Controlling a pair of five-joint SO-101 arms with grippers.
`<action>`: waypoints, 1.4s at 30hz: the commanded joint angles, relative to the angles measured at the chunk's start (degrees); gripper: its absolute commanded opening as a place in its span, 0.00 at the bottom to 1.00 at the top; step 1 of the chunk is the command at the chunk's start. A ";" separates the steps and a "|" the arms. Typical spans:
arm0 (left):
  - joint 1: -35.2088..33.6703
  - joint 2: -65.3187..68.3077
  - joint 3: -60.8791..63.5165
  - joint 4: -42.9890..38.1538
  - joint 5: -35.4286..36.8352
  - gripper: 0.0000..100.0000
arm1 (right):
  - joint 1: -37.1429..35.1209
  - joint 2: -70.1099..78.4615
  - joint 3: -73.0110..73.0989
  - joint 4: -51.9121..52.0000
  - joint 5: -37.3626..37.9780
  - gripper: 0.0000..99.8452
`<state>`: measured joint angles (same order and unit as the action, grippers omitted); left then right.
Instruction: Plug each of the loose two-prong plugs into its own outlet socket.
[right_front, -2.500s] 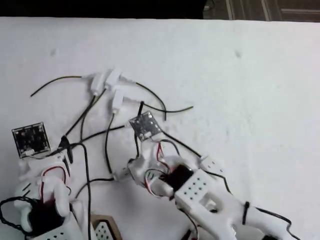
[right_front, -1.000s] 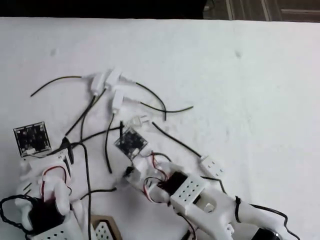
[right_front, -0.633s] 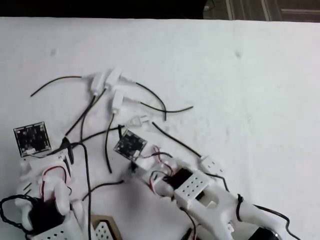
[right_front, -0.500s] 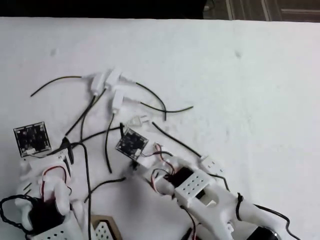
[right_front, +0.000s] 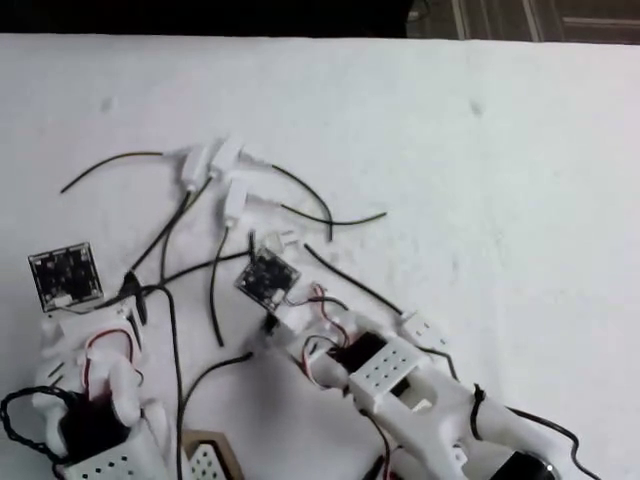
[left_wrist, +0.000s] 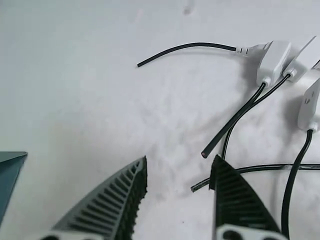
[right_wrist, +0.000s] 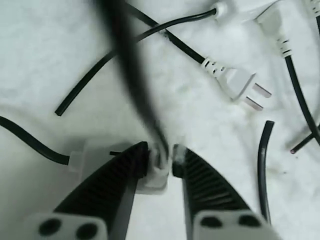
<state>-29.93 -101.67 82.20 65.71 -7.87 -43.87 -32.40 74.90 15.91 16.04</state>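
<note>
- Your right claw (right_wrist: 160, 151) is closed tight on a small white plug body (right_wrist: 160, 161) whose black cable (right_wrist: 127, 75) rises from between the fingers towards the wrist camera
- That plug body sits at the edge of a flat white socket block (right_wrist: 107, 159) lying on the white surface (right_front: 500, 180); a second black lead leaves the block's far end; you cannot tell whether the plug is seated in it or only touching it
- A loose white two-prong plug (right_wrist: 239, 84) lies near the right claw, apart from it, flat on the surface with both prongs bare; in the high view the same plug (right_front: 279, 240) lies just beyond the right arm's wrist board (right_front: 268, 278)
- Your left claw (left_wrist: 177, 192) is spread apart with nothing in it; bare surface shows between the ribbed dark fingers (left_wrist: 120, 200); the cut end of a thin black wire (left_wrist: 196, 188) lies just beside one finger
- Beyond the left claw lies a cluster of white outlet sockets (left_wrist: 274, 57), each on its own black lead; in the high view this cluster (right_front: 215, 165) sits at the left middle of the surface, well apart from the right claw
- Another small white connector (right_front: 422, 326) lies at the end of a black lead beside the right arm (right_front: 395, 378)
- The left arm (right_front: 95, 400) sits at the near left corner of the surface
</note>
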 joint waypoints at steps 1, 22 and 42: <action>-0.31 -0.22 0.00 -1.58 -0.35 0.21 | 1.01 -0.84 -2.20 1.71 -0.62 0.18; 0.48 -0.22 0.00 -1.23 -0.44 0.22 | -0.75 -29.85 -32.26 50.77 -9.67 0.18; 30.99 8.66 -10.73 9.41 -16.62 0.23 | 30.37 -30.46 -25.05 52.09 -32.18 0.02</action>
<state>-2.42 -100.44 77.45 74.77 -23.78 -17.76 -62.37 48.79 71.74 -13.32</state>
